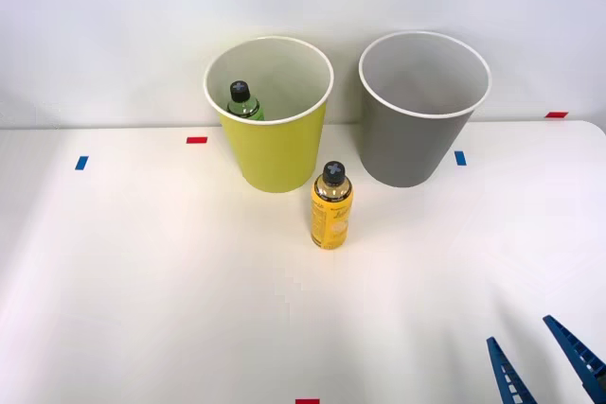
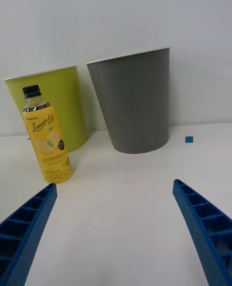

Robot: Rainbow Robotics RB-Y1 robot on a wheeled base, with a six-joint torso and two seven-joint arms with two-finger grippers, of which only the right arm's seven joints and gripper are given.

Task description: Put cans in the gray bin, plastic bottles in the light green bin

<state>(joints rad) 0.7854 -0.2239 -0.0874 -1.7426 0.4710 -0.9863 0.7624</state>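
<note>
Yellow bottle point(image 1: 331, 207): stands upright on the worktop point(image 1: 142, 290), long axis vertical, black cap up, just before both bins.
Green bottle point(image 1: 243, 101): inside the light green bin point(image 1: 275, 153), cap up.
Gray bin point(image 1: 417, 139): beside it.
Right end effector point(image 1: 544, 361): released, fingers spread, well apart from the yellow bottle.

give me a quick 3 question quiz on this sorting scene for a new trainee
1. True or false: the green bottle is already inside the light green bin.
2. Where does the yellow bottle stand? A) inside the gray bin B) upright on the table in front of the two bins C) lying on its side by the gripper
3. Is the right gripper open or shut?

Key
1. True
2. B; the gray bin has no bottle showing in it
3. Open, holding nothing, with its fingers spread apart
</note>
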